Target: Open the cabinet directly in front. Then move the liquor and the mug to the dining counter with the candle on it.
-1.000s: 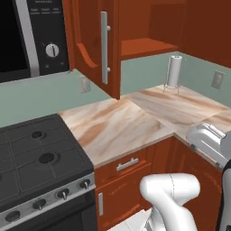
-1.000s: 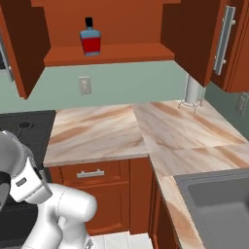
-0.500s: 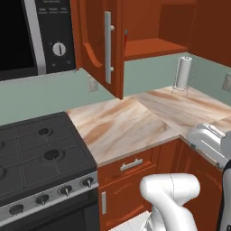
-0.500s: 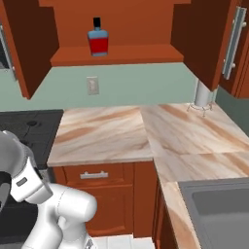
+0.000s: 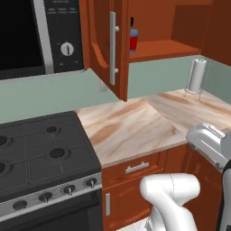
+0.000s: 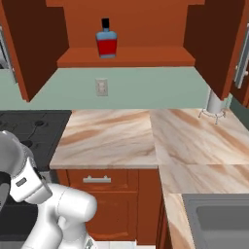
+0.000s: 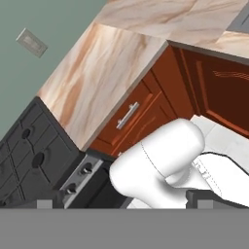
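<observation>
A: Start with the big piece. Where does the cabinet (image 6: 126,44) stand?

B: It hangs on the far wall above the marble worktop (image 6: 121,138), with both doors swung wide. The left door (image 5: 106,45), with its long bar handle (image 5: 113,47), juts out beside the microwave (image 5: 40,36). So opening looks done.

A: And the bottle?

B: The liquor (image 6: 106,42) stands upright on the shelf, left of centre, with bare shelf around it. In the left base view it peeks out just behind the door edge.

A: The mug?

B: I can't make one out on the shelf from here.

A: How would the bottle handle?

B: I'd judge it stiff, smooth and probably glass, so slippery and breakable, and top-heavy if taken by the cap. Its squarish body offers flat sides. Those are the place to pinch, low on the red part.

A: The hand?

B: The gripper (image 7: 121,205) is tucked low, looking back at the stove (image 7: 34,151) and drawer (image 7: 129,116). Its fingers are spread wide, holding nothing.
</observation>
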